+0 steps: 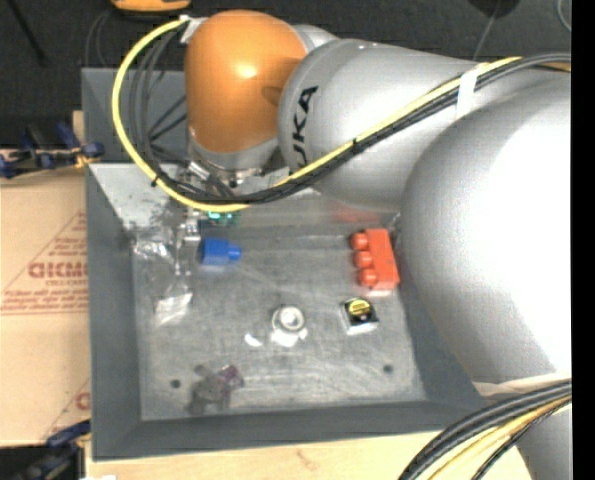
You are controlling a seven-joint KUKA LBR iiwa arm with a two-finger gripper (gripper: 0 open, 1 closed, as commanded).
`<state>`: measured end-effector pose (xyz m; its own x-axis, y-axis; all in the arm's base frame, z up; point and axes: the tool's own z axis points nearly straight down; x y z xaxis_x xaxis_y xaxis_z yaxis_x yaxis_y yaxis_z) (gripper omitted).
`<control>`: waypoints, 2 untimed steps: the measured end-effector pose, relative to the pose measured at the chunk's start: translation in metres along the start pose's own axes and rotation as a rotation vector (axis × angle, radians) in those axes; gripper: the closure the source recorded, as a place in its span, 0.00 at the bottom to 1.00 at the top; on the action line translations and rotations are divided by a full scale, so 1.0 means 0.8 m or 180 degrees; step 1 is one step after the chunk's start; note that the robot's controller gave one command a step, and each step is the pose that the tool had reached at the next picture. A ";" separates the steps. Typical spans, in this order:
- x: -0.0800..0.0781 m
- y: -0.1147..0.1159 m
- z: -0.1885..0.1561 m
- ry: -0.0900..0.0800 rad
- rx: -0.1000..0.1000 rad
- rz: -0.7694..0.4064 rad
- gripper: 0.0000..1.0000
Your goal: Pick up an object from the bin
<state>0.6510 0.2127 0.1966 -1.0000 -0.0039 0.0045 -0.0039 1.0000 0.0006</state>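
**Gripper hanging low in the bin's far-left corner**

The gripper (188,236) is hanging close to the left and far walls of the bin (112,368). A small blue block (218,253) is lying just beside it, toward the bin's middle. Whether the jaws are apart or together, I cannot tell. Clear plastic scraps (167,303) are crowding the left wall. An orange brick (374,260) is sitting near the right wall. A white cap (288,325) and a black-and-yellow piece (358,313) are lying mid-floor, with bare floor spreading around them.

Tool (187,236) — mostly under orange cover (239,78)
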 end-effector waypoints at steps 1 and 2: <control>0.012 0.004 0.097 -0.0094 -0.0014 -0.0817 0.00; 0.044 -0.112 0.047 -0.0035 0.0010 -0.0525 0.00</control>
<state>0.6159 0.1229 0.1588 -0.9858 -0.1679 -0.0064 -0.1679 0.9858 -0.0027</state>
